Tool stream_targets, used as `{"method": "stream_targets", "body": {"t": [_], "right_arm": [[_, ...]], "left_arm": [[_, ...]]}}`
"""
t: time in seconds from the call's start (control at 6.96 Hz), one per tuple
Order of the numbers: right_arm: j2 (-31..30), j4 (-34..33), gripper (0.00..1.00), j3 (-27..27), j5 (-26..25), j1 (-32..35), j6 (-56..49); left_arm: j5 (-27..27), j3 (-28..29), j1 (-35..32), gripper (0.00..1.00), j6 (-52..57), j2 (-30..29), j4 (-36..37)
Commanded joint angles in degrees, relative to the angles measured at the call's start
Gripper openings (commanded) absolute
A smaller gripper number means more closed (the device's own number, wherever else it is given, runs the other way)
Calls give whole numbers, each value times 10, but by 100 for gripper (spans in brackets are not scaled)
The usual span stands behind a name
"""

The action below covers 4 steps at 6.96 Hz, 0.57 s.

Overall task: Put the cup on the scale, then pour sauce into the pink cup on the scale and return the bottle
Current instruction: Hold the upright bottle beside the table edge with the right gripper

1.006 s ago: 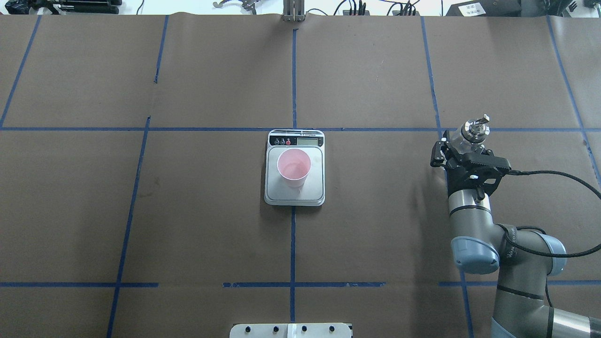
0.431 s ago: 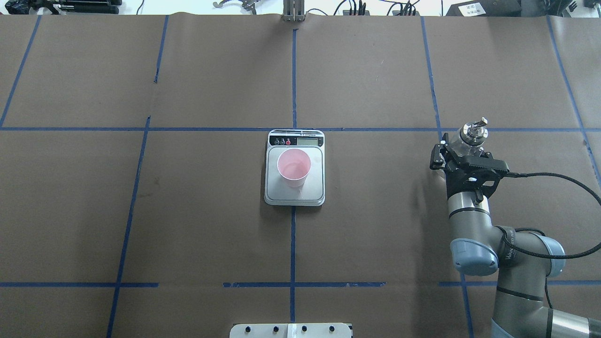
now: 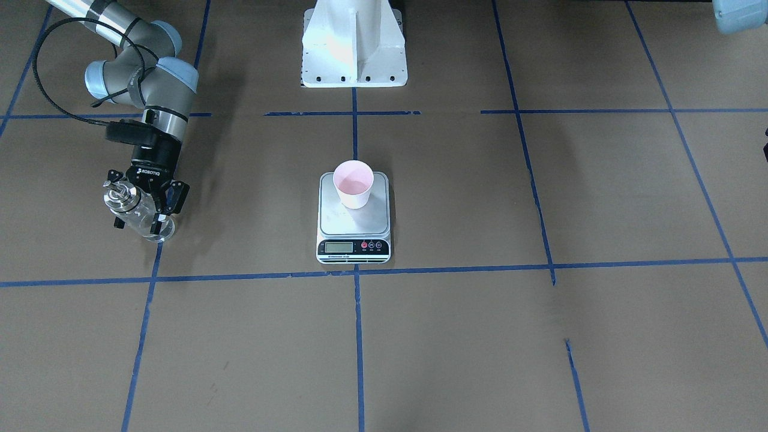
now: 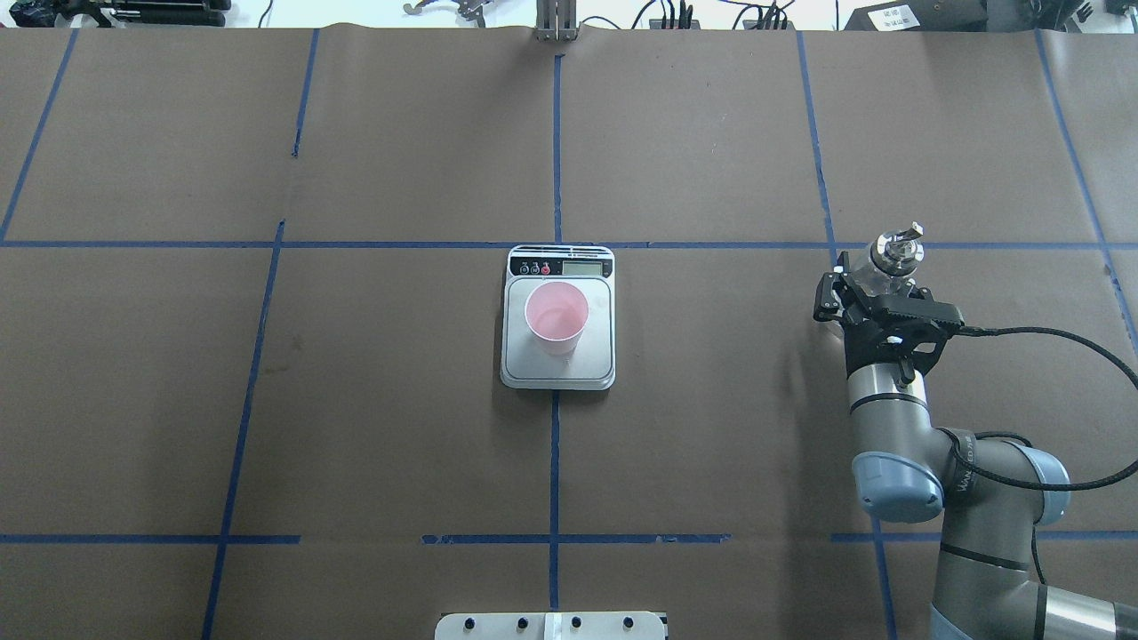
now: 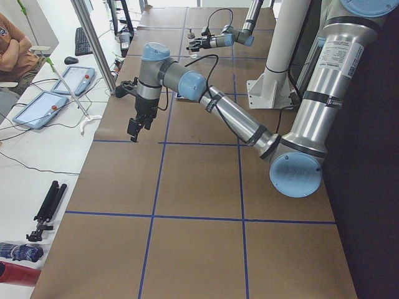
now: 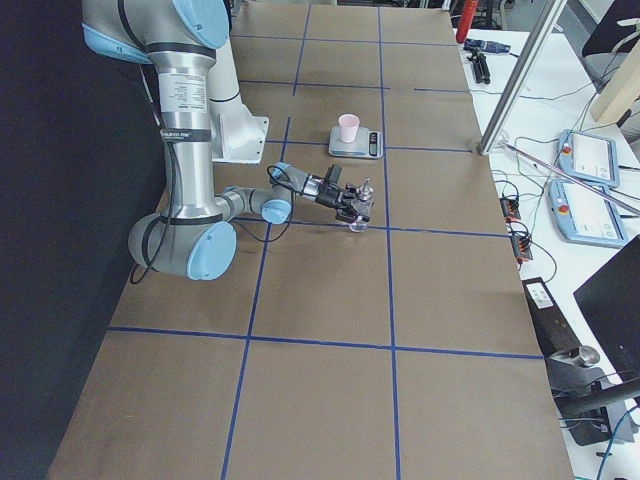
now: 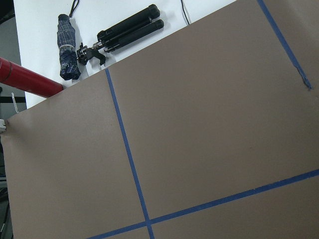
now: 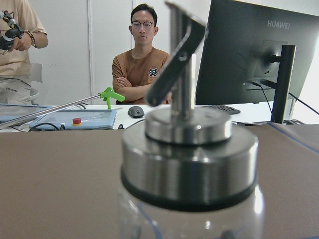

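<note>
The pink cup (image 4: 556, 313) stands upright on the scale (image 4: 594, 369) at the table's middle; both also show in the front view, cup (image 3: 353, 183) and scale (image 3: 336, 219). My right gripper (image 4: 876, 284) is shut on the clear glass bottle (image 4: 894, 252) at the table's right side, upright, with its base at or just above the paper (image 3: 141, 216). The bottle's silver collar and spout fill the right wrist view (image 8: 189, 149). My left gripper (image 5: 134, 129) hangs over the table's far left end; it is open.
The robot's white base (image 3: 354, 48) stands behind the scale. Beyond the left table edge lie a folded umbrella (image 7: 67, 47), a tripod (image 7: 127, 27) and a red tube (image 7: 27, 79). Operators' desks with tablets (image 6: 590, 160) and a monitor (image 8: 259, 55) run along the far side.
My right gripper lowered the bottle slightly and drew it a little toward the robot between one second ago and 0.4 s ago; since then nothing has moved. Cup and scale are unchanged.
</note>
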Motion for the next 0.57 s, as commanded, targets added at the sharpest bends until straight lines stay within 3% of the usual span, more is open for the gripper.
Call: {"method": "stream_targets", "body": {"t": [0.0,0.14,0.29,0.43], "right_arm": [[0,1,31,1,0,0,1],[0,1,55,0,-1,0,1],[1,1,72,1,-1,0,1],[2,0,100,0,-1,-1,1]], "left_arm": [[1,0,0,100,0,-1,0],[1,0,0,100,0,-1,0],[0,0,0,100,0,-1,0],[0,-1,0,100,0,-1,0]]}}
